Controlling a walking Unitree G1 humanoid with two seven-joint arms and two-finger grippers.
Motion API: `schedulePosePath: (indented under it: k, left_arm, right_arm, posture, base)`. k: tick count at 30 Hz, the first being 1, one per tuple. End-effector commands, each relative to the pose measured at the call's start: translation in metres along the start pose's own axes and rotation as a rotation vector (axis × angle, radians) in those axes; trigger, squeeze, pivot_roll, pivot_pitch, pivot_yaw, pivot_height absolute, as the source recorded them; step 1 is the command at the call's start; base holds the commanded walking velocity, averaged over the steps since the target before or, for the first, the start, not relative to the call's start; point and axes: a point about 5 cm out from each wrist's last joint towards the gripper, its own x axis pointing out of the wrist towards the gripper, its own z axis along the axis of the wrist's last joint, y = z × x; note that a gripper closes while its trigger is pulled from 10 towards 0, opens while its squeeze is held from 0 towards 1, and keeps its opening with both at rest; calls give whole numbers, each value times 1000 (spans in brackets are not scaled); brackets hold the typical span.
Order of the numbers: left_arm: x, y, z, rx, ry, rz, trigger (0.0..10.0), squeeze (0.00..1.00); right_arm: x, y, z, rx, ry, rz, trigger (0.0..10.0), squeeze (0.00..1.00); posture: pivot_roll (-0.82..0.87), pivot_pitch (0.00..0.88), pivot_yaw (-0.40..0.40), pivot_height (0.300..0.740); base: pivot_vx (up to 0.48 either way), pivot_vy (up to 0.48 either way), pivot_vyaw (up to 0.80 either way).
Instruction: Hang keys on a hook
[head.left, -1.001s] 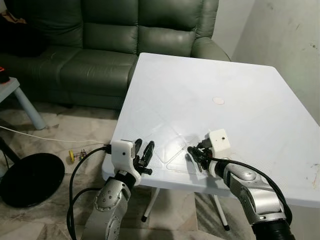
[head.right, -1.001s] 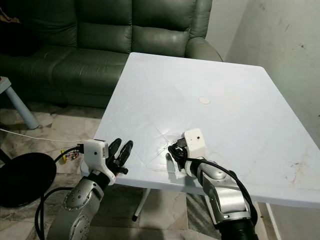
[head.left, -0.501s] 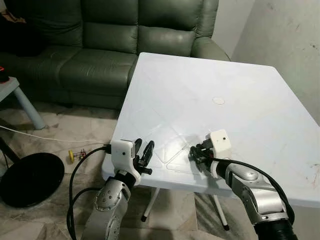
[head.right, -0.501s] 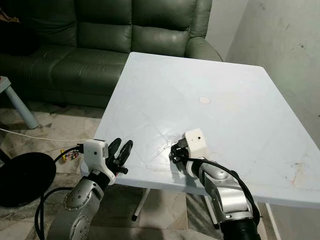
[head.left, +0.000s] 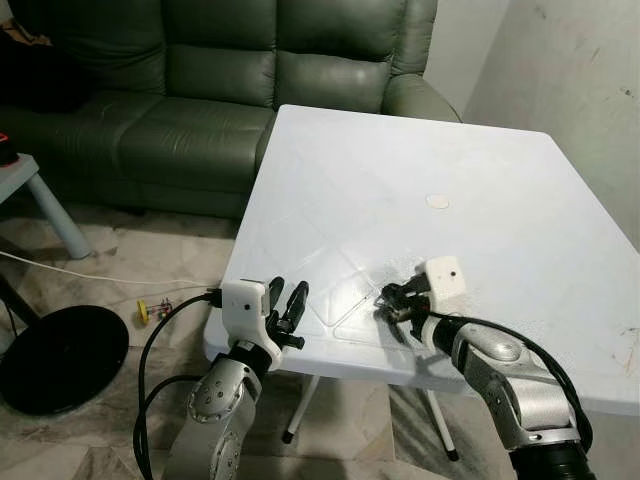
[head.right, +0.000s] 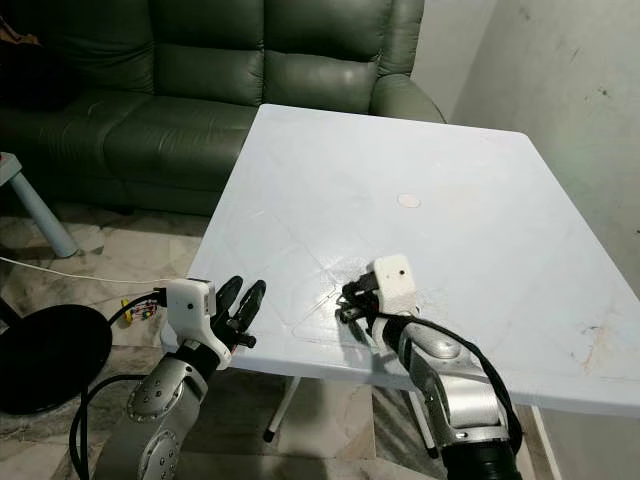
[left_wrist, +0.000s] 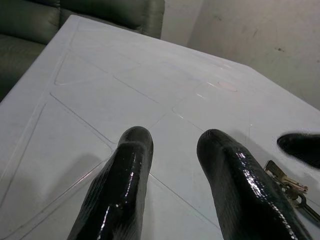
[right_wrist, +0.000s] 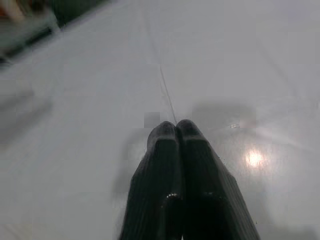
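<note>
Two silver, rounded arms are seen, each ringed by a looping black cable. A white boxy wrist block is carried on each, the right one marked by a small dark dot. The left gripper (head.left: 285, 305) and right gripper (head.left: 392, 303) are tipped with glossy black fingers (left_wrist: 125, 190).

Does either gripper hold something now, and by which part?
Left gripper is open, empty. Right gripper is shut; the keys lie beside its tip, and a hold on them cannot be told.

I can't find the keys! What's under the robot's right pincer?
The white table lies under the right pincer. The left wrist view shows keys lying on the table beside a black fingertip. Whatever sits directly beneath the shut fingers is covered.
</note>
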Motion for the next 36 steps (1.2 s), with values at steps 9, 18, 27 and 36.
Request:
schedulePosePath:
  k: [9,18,27,36]
  left_arm:
    - [6,-13,3,-29,-25,-30,10000,0]
    - [6,-14,3,-26,-25,-37,10000,0]
    - [6,-14,3,-26,-26,-39,10000,0]
    - [5,-15,3,-28,-25,-41,10000,0]
  right_arm:
    - [1,-8,4,-21,6,-78,10000,1000]
    - [4,-3,-4,-30,40,-55,10000,1000]
    - [2,1,-9,-58,66,-15,10000,1000]
    - [1,3,-11,-70,74,0,10000,1000]
  posture:
    - [151,30,-99,740]
    - [156,19,-100,740]
    - [156,17,-103,740]
    - [156,16,-105,740]
  base:
    - [0,0,0]
    - [0,0,0]
    - [0,0,0]
    - [0,0,0]
